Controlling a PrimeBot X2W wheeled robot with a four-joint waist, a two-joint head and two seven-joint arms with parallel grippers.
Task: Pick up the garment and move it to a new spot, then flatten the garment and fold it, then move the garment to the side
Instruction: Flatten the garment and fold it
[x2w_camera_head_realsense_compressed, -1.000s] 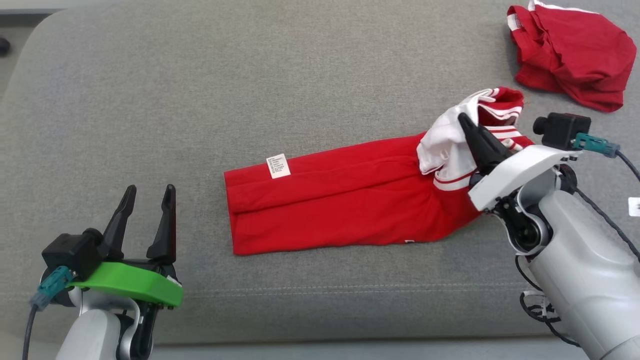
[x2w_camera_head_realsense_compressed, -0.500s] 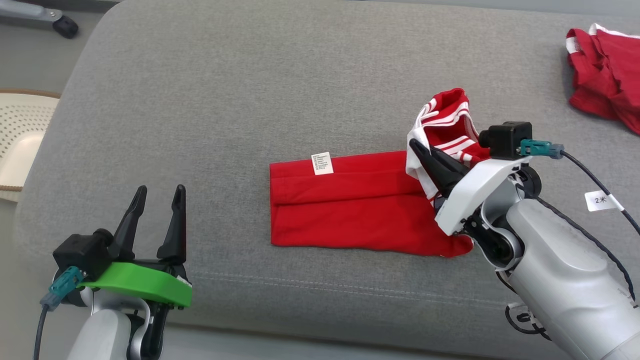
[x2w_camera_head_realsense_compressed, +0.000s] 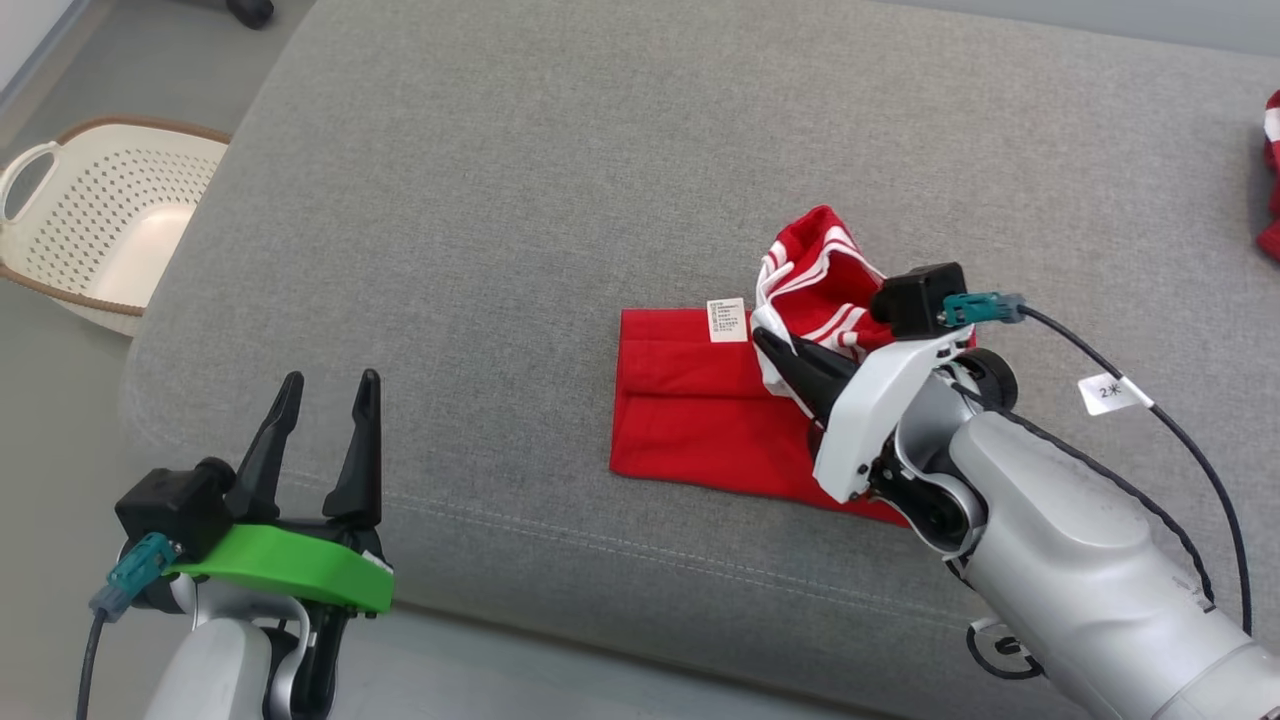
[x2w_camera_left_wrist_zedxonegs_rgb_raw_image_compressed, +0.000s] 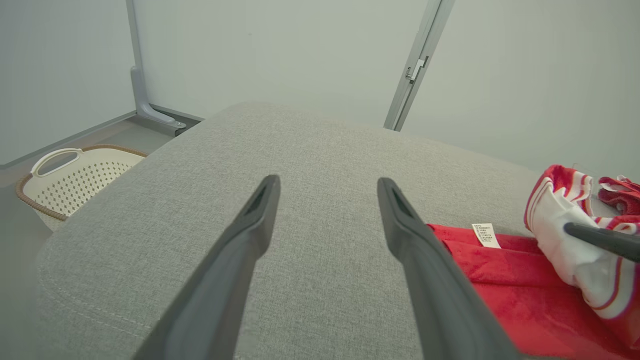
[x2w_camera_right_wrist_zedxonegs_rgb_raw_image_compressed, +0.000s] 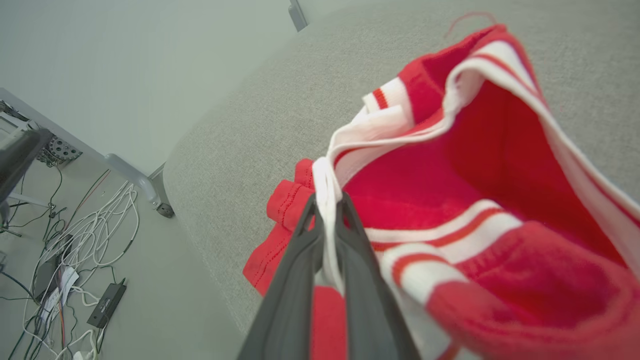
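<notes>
Where the grey upholstered seat (x2w_camera_head_realsense_compressed: 560, 180) spreads across the head view, the red garment (x2w_camera_head_realsense_compressed: 690, 410) lies right of its middle, near the front seam. Most of the garment rests flat as a folded rectangle with its long edges running left to right. Its far-right end, red with white stripes, is lifted off the seat and curls over the flat part.

A cream perforated basket (x2w_camera_head_realsense_compressed: 110, 220) with a brown rim stands on the floor beyond the seat's left corner, well apart from the garment.

The right hand (x2w_camera_head_realsense_compressed: 768, 340) reaches in from the lower right on its pale arm, fingers pointing up and left over the garment. In the right wrist view the two dark fingers (x2w_camera_right_wrist_zedxonegs_rgb_raw_image_compressed: 300, 250) are pressed together on a white hem of the striped end, so the hand is clamped on the garment and holds that end up.

The left hand (x2w_camera_head_realsense_compressed: 331, 378) sits at the lower left above the seat's front edge, its fingers spread wide with nothing between them, well apart from the garment.

A bit of another red cloth (x2w_camera_head_realsense_compressed: 1272, 170) shows at the seat's far right edge. A small white label (x2w_camera_head_realsense_compressed: 727, 319) lies on the upper edge of the flat part, just beside the lifted end.
</notes>
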